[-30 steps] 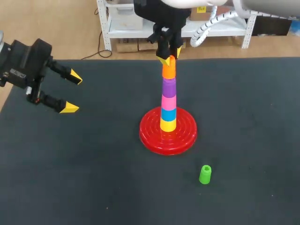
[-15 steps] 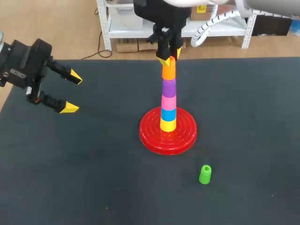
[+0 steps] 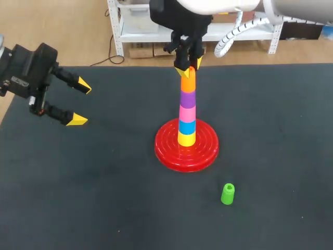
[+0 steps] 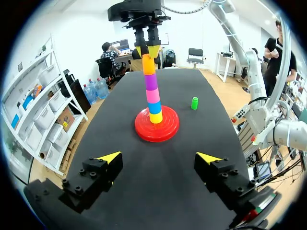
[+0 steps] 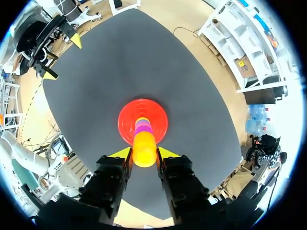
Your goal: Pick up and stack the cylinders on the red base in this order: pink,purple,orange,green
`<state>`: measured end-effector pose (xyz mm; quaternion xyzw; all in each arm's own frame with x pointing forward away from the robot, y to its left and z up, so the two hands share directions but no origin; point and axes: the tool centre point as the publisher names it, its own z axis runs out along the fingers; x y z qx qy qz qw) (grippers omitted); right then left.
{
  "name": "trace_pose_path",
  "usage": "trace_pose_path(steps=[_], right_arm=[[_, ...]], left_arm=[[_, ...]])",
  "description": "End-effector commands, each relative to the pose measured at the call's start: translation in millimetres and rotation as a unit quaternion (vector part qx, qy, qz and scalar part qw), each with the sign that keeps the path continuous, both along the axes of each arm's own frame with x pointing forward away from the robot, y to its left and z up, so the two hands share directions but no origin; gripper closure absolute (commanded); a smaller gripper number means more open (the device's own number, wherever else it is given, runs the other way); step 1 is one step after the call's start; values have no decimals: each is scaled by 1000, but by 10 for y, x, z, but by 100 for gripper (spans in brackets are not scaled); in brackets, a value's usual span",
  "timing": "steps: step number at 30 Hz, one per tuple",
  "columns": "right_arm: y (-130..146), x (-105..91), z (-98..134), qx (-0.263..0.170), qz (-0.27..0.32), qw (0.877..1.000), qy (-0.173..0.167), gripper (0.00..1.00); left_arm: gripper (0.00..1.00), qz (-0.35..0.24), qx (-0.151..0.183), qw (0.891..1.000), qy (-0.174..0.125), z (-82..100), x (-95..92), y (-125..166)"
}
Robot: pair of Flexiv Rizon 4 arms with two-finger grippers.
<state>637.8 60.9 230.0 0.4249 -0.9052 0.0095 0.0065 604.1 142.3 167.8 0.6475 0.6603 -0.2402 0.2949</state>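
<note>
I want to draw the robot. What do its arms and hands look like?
The left hand and right hand are chunky black blocks, each with two black fingers ending in bright yellow pointed tips. Small round screws dot the fingers. The right arm is smooth and white, with a ribbed white hose curling beside it.

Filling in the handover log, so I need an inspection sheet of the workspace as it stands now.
surface: dark table
job's things: on red base, bottom up: yellow cylinder, blue cylinder, pink cylinder, purple cylinder, orange cylinder; green cylinder upright on the table, apart
clutter: nothing seen
grippers: right pincer shut on orange cylinder's top; left pincer open, empty, at table's left edge
cables: black cable on the floor beyond the table's far edge
surroundings: nothing seen over the table
</note>
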Motion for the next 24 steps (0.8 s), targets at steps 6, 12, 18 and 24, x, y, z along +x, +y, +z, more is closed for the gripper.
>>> trace_pose_path(steps=[6, 12, 18, 24], right_arm=[[-27, -24, -73, 3, -1, 1000, -4, 100], [-28, -13, -207, -1, -8, 1000, 13, 100], [-44, -57, -127, 13, -3, 1000, -2, 94], [-133, -190, 96, 33, 4, 999, -27, 0]], left_arm=[[0, 0, -1, 1000, -2, -9, -6, 7], [0, 0, -1, 1000, -2, -9, -6, 7], [0, 0, -1, 1000, -2, -9, -6, 7], [0, 0, -1, 1000, -2, -9, -6, 7]])
